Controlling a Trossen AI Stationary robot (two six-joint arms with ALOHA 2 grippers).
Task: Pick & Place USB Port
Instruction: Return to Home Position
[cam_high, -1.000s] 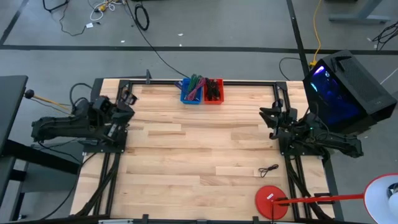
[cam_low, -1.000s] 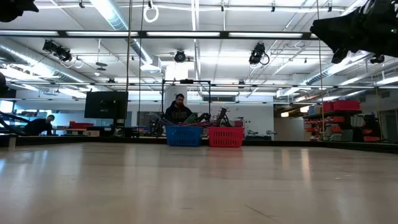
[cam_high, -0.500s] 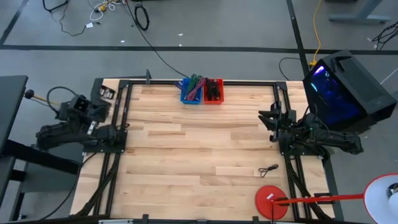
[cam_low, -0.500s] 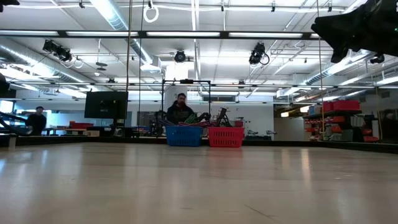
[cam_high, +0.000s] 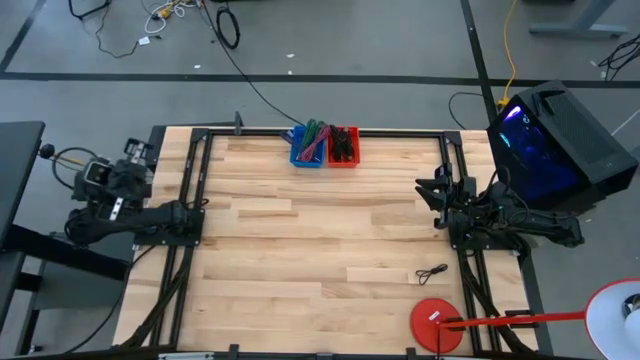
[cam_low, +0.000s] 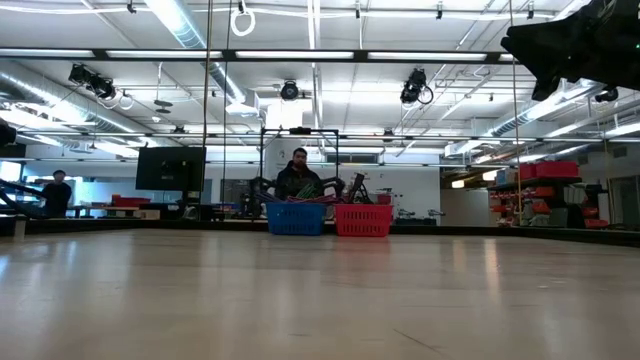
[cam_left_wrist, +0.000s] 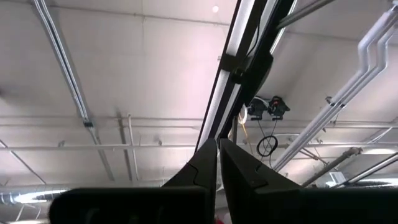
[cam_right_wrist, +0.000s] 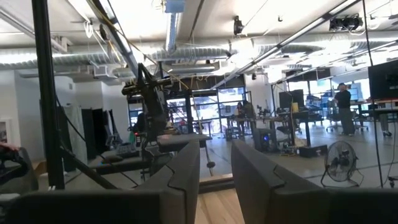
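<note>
the cables (cam_high: 313, 140) lie in the blue bin (cam_low: 295, 219), which stands beside a red bin (cam_low: 362, 220) at the far edge of the tabletop (cam_high: 300, 250), well apart from both arms. the left end effector (cam_left_wrist: 218, 144) sits at the tabletop's left edge, pointed up at the ceiling and clenched on nothing, with only a thin slit showing between its fingers. the right end effector (cam_right_wrist: 216, 144) hangs at the right edge, released, fingers apart with nothing between them — a black cable (cam_high: 432, 272) lies loose on the wood near that arm's base.
</note>
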